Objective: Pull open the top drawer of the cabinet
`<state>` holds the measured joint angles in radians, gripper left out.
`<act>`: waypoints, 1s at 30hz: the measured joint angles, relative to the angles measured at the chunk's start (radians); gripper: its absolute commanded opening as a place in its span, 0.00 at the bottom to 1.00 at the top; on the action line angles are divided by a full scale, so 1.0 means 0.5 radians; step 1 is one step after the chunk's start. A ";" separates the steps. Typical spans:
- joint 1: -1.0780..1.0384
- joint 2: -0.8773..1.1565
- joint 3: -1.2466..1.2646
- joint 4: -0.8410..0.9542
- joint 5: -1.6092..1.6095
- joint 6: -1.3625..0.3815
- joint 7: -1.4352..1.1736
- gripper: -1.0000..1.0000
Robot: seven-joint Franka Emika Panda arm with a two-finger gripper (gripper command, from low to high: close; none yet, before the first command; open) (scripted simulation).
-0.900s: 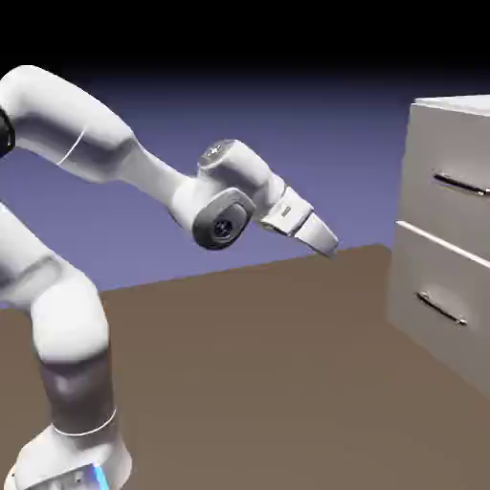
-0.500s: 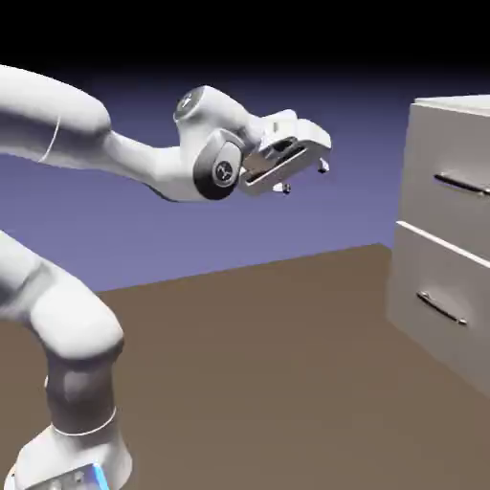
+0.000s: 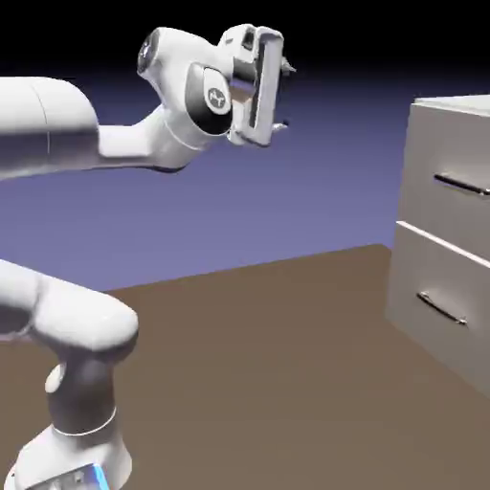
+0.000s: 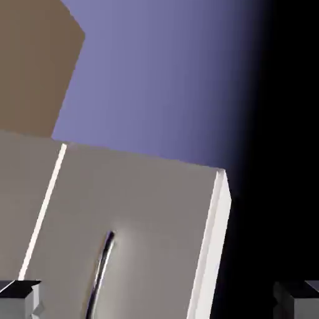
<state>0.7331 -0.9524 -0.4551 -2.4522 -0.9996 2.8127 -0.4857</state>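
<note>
The cabinet (image 3: 426, 144) stands at the exterior view's right edge. Its top drawer (image 3: 431, 206) looks shut, with a slim bar handle (image 3: 461, 185) across it. My gripper (image 3: 287, 97) is raised high, well to the left of the cabinet and above the handle's height. It points toward the cabinet, open, with nothing between its fingers. In the hand view the top drawer (image 4: 143, 212) appears rolled on its side, its handle (image 4: 101, 271) low and left of centre. Both fingertips (image 4: 19, 299) sit far apart in the bottom corners.
The lower drawer (image 3: 431, 321) with its own handle (image 3: 442, 308) sits under the top one, and shows as a strip (image 4: 19, 199) at the hand view's left. The brown table (image 3: 268, 383) spreads between the arm's base and the cabinet.
The hand has swung up from a low, downward-tilted pose to a high one and turned until the fingers face the cabinet. The cabinet has not moved.
</note>
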 measured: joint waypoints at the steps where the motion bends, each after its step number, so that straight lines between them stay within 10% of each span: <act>1: 0.051 -0.027 -0.032 0.025 -0.071 -0.016 -0.087 0.50; 30: 1.534 -0.814 -0.968 0.761 -2.126 -0.477 -2.609 0.50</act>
<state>1.5000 -1.3592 -0.9391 -2.0717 -2.0628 2.5742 -1.7903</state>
